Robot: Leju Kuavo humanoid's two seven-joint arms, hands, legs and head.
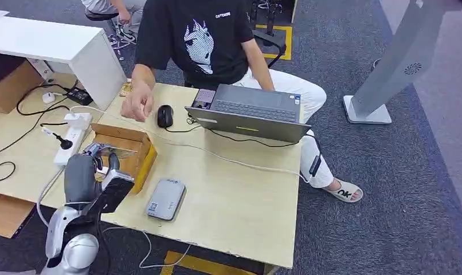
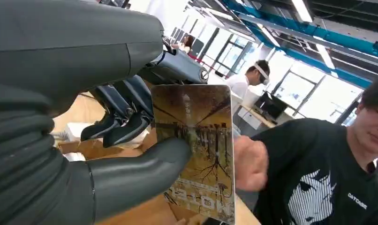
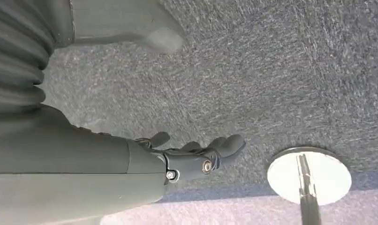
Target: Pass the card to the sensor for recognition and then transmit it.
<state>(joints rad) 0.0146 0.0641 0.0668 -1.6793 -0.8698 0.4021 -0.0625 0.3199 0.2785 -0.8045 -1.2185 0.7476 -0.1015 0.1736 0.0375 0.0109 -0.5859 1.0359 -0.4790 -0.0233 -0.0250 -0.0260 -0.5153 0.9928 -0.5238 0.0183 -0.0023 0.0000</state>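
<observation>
While gripped, left robot hand [image 2: 131, 140] holds glossy rectangular card [image 2: 201, 150].

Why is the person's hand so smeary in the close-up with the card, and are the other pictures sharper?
Left wrist view: the person's hand is motion-blurred and the windows glare white, yet the card reads clearly. Head view: evenly lit, slightly soft. Right wrist view: the carpet texture is sharp.

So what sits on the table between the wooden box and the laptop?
In the head view, between the wooden box and laptop: a black mouse, the person's hand, and a white cable.
</observation>
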